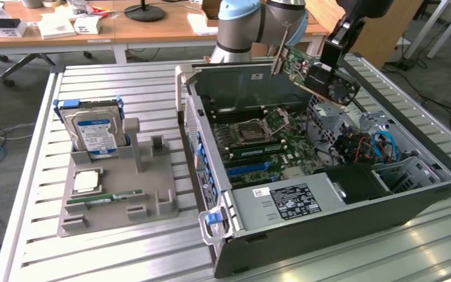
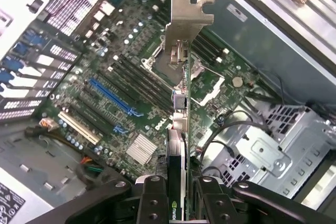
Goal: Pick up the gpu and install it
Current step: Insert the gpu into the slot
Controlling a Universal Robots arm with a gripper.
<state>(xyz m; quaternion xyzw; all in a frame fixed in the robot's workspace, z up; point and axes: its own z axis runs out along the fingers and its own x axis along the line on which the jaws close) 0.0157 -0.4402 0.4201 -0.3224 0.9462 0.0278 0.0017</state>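
Note:
The gpu (image 1: 308, 69) hangs tilted in the air over the back of the open computer case (image 1: 351, 217). It is a green card with a black fan and a silvery bracket at its end. My gripper (image 1: 329, 63) is shut on it from above. In the wrist view the gpu (image 2: 181, 124) runs edge-on away from the gripper (image 2: 179, 195), with its silvery bracket (image 2: 189, 17) at the far end. One black finger (image 2: 152, 198) presses each side of the card. Below the card lies the motherboard (image 2: 131, 93) with a long blue slot (image 2: 115, 98).
A grey fixture (image 1: 115, 194) stands on the slatted table at the exterior view's left. It carries a blue-labelled hard drive (image 1: 94, 132), a processor chip (image 1: 87, 181) and a green memory stick (image 1: 104, 198). The case holds a power supply (image 1: 288, 202) and blue cables (image 1: 384, 147).

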